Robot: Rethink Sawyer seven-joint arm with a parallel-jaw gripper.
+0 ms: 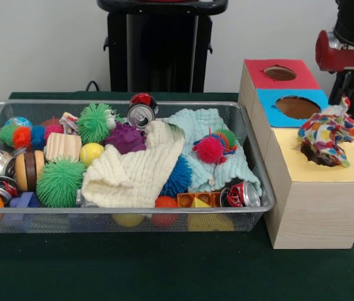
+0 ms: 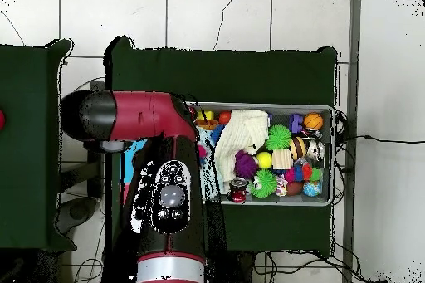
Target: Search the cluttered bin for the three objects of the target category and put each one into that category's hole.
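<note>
Spotted wrapper wad [image 1: 327, 135] in yellow box's hole [image 1: 317, 157], no legible writing

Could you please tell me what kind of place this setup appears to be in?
Probably a robotics lab or test room: a red and black robot arm stands over a green-covered table holding a wire bin of toys and a row of wooden sorting boxes, on tiled floor.
</note>
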